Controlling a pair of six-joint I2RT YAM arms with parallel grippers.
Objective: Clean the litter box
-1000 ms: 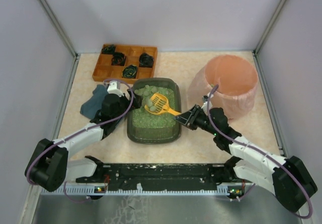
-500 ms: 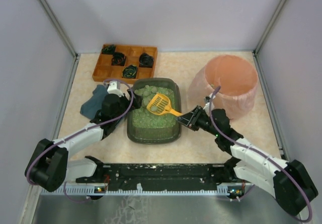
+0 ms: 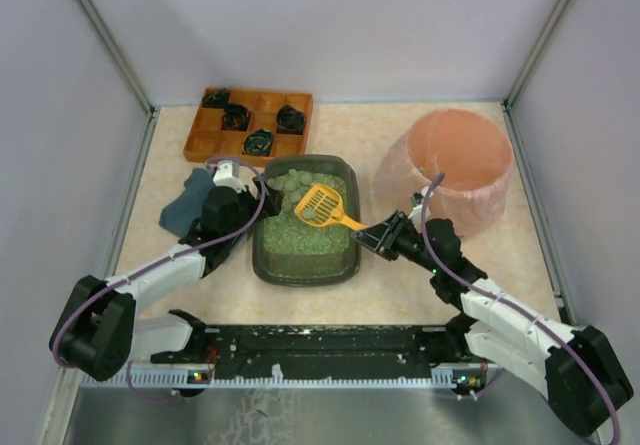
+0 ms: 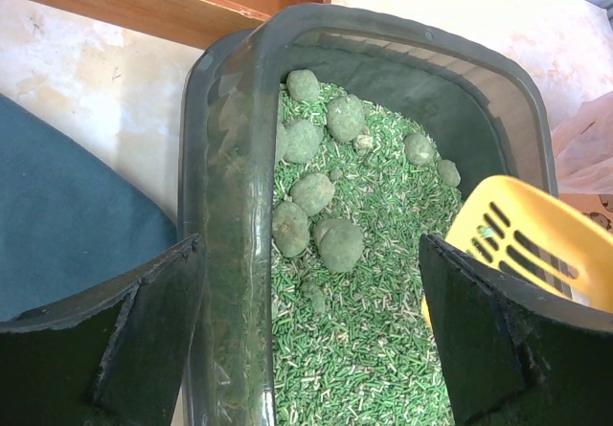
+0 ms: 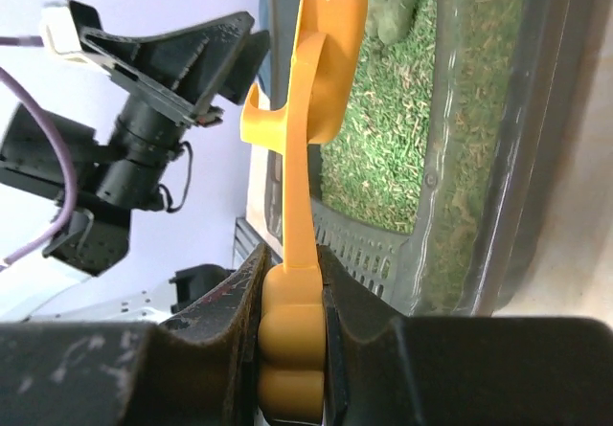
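At the left of the top view a blue-grey folded cloth (image 3: 183,210) lies on the counter, below an orange-brown wooden compartment tray (image 3: 248,125). Just right of the cloth, the left hand (image 3: 238,217) is spread open; its wrist view shows the two fingers (image 4: 144,340) straddling the left wall of the dark grey-green rectangular plastic litter box (image 3: 305,277), apparently to steady it, though whether either finger touches the wall cannot be told. The box sits at the centre of the counter, holding green pellet litter, with round grey-green clumps (image 4: 316,220) gathered toward its upper end. A yellow slotted plastic scoop (image 3: 318,205) hovers over the upper right part of the litter, and no clump shows on it. Its handle runs down and right into the right hand (image 3: 381,235), which is clamped shut on it. Further right stands a tall round pink bag-lined bin (image 3: 480,200). The step in hand looks like scooping, with nothing collected yet. The next move would call for lowering the scoop's leading edge into the pellets, sliding it under the clumps, lifting it level, then carrying it right to the bin.
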